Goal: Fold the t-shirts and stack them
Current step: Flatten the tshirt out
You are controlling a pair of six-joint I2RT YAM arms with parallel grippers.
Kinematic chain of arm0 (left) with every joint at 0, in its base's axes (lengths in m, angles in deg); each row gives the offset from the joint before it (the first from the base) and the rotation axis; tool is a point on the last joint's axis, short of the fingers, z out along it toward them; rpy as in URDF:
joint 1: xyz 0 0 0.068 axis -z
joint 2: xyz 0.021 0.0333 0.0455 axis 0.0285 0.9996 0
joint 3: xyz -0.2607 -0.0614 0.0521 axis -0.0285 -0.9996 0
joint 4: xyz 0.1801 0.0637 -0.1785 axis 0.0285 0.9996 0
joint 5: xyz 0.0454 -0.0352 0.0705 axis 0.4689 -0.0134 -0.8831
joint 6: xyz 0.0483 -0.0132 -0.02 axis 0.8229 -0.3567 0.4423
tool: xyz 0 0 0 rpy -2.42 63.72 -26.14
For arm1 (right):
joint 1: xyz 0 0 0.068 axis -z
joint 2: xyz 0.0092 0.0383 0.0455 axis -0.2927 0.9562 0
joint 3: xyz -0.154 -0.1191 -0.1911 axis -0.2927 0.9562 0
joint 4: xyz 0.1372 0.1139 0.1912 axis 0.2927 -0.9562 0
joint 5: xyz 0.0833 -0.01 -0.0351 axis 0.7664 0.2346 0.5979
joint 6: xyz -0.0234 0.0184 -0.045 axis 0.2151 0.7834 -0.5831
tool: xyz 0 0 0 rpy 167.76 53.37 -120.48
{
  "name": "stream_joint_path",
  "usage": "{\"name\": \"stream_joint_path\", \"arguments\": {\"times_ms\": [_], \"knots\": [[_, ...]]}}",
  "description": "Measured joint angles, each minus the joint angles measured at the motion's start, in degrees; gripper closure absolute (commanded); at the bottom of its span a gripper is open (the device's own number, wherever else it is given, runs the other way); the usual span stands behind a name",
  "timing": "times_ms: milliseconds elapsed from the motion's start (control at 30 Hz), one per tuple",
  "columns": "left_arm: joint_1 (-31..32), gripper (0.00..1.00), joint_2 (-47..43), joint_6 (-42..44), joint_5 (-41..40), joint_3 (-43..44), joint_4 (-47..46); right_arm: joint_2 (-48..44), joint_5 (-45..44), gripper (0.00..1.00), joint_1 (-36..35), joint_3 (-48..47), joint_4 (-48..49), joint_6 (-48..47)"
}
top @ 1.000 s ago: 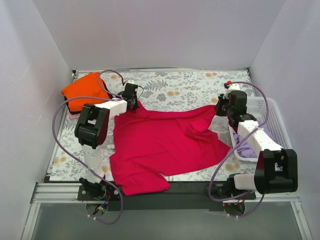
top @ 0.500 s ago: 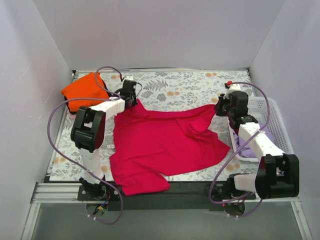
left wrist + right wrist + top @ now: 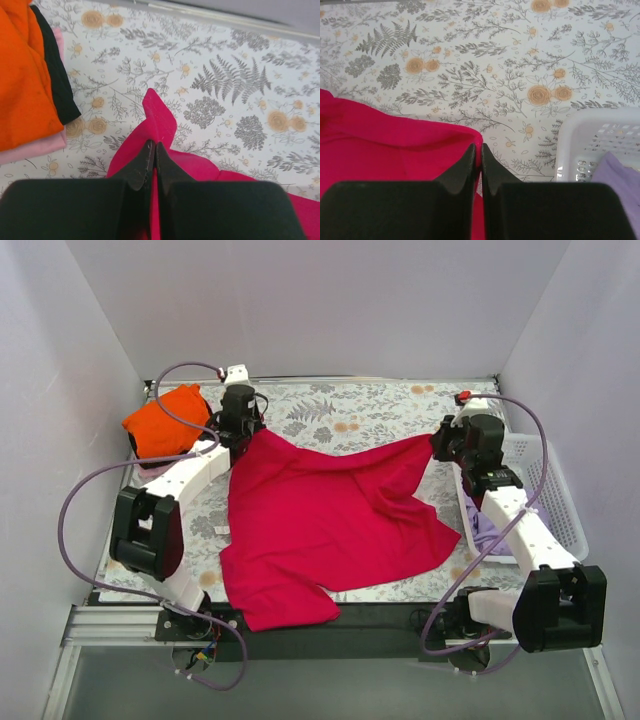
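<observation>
A crimson-magenta t-shirt (image 3: 320, 520) lies spread over the flowered table, its near edge hanging over the front. My left gripper (image 3: 243, 436) is shut on its far left corner (image 3: 159, 117), lifted off the table. My right gripper (image 3: 441, 445) is shut on its far right corner (image 3: 465, 137), also raised. A folded orange t-shirt (image 3: 160, 420) sits at the back left, on top of a pale pink one (image 3: 35, 147). A lavender t-shirt (image 3: 620, 175) lies in the white basket (image 3: 545, 495).
The white lattice basket (image 3: 585, 142) stands along the right edge, close beside my right arm. A black strip of cloth (image 3: 55, 80) lies along the orange stack's edge. White walls close in the back and both sides.
Both grippers have moved toward the back and up, lifting the crimson shirt's far corners. The left jaws closed fully on the cloth.
</observation>
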Motion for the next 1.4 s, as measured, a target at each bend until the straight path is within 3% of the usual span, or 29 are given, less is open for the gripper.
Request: {"name": "stream_joint_path", "arguments": {"times_ms": [333, 600, 1067, 1400], "knots": [[0.00, 1.00, -11.21, 0.72, 0.22, -1.46, -0.98, -3.61, 0.59, 0.99, -0.48, -8.70, -2.64, -1.09], [0.00, 1.00, -25.49, 0.66, 1.88, -1.20, -0.81, -12.37, 2.23, 0.99, -0.52, -15.50, -5.53, -2.10], [0.00, 1.00, -41.68, -3.89, 13.25, 8.96, 5.18, -27.23, 10.14, 0.99, -0.55, -29.31, -14.56, -2.67], [0.00, 1.00, -45.51, -6.27, 21.20, 20.94, 10.64, -29.22, 15.54, 0.99, -0.55, -42.21, -18.93, -2.45]]}}
